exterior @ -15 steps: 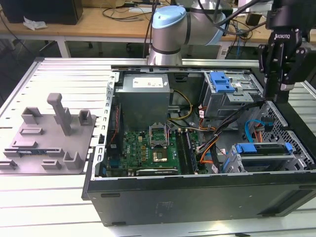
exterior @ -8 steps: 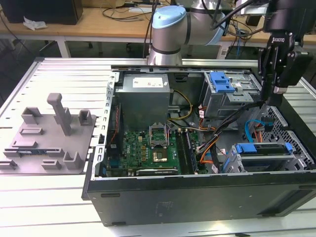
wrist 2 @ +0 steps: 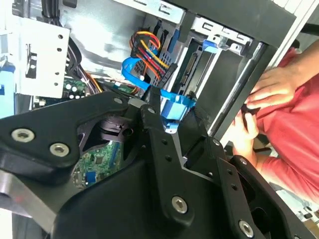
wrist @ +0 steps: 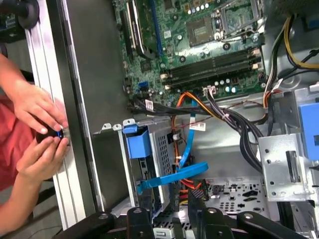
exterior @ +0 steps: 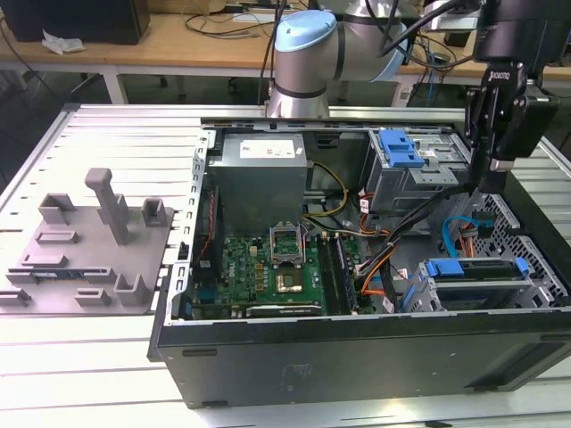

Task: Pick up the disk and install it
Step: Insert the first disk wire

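The disk (exterior: 473,269) stands on edge in the drive cage at the front of the open computer case, on the exterior view's right, with its bright blue bracket facing up. In the first wrist view the blue bracket end (wrist: 138,144) shows at the cage's mouth. My gripper (exterior: 490,181) hangs above the case, a little behind the cage and apart from the disk. Its black fingers (wrist: 143,199) stand apart, and the gripper (wrist: 169,199) is partly closed with cables beneath it.
A grey fixture tray (exterior: 89,259) with upright posts lies on the exterior view's left. A blue flat cable (wrist: 187,159) and orange wires run beside the cage. A person's hands (wrist: 40,129) hold a small dark object at the table rail.
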